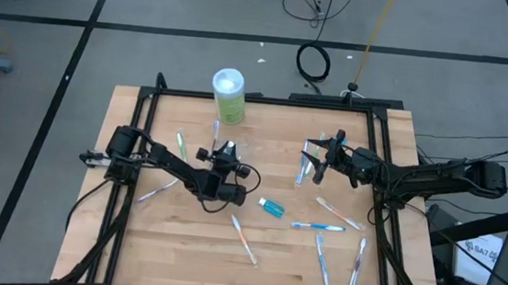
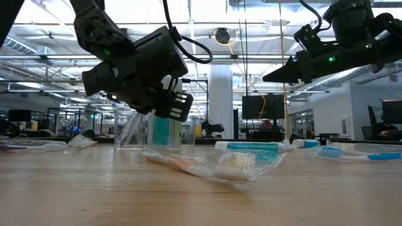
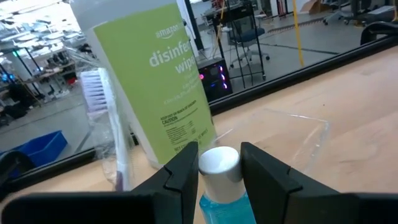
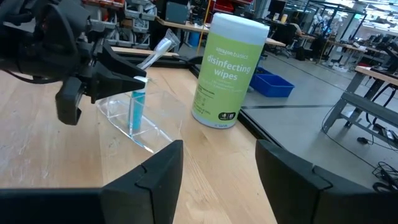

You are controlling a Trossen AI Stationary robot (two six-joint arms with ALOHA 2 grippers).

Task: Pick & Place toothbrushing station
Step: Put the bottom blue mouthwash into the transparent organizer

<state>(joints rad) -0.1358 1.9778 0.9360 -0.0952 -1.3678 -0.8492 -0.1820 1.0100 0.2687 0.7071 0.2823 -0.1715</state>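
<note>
Pretty bright, even overhead light, barely any shadows; ceiling lights (image 2: 207,16) blow out in the low view, near surface (image 2: 188,201) looks blurry.

tube (image 3: 219,199): body cut off at edge | cup (image 3: 292,134): edges faint

Wipes container (image 1: 228,95) behind cup (image 4: 134,121); toothbrushes (image 1: 325,226) scattered right.

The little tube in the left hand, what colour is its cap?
White, on a blue tube; the left wrist view shows it best.
</note>
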